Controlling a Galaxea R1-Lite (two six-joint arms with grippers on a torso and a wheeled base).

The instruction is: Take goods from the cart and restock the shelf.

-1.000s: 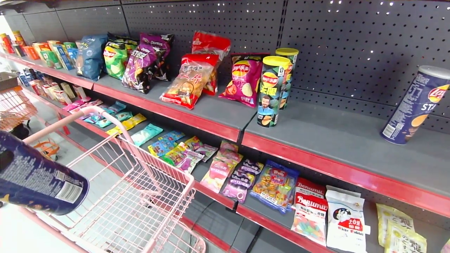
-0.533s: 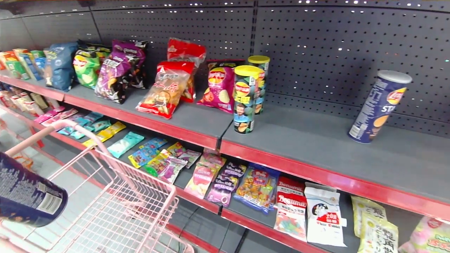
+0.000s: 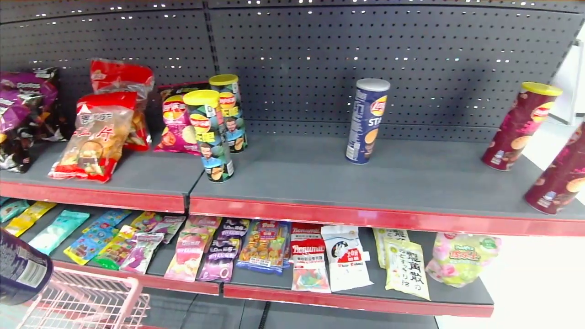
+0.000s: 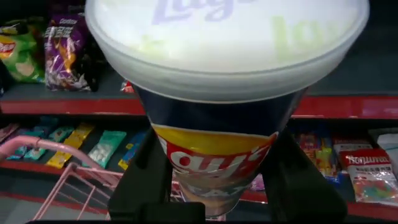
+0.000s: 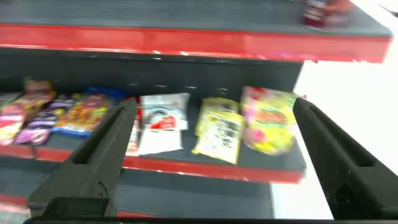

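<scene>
One blue can (image 3: 20, 274) sits clamped in left tool (image 4: 217, 186), right tool (image 5: 214, 112) gapes empty; view swings right onto bare shelf (image 3: 320, 183), placement likely next.

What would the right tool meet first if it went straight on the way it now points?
Probably the yellow packets on the lower shelf: they lie between the fingers of the open right tool. Nothing shows nearer, though depth is unclear.

Bright, even light; right side blown out (edges curve)
</scene>
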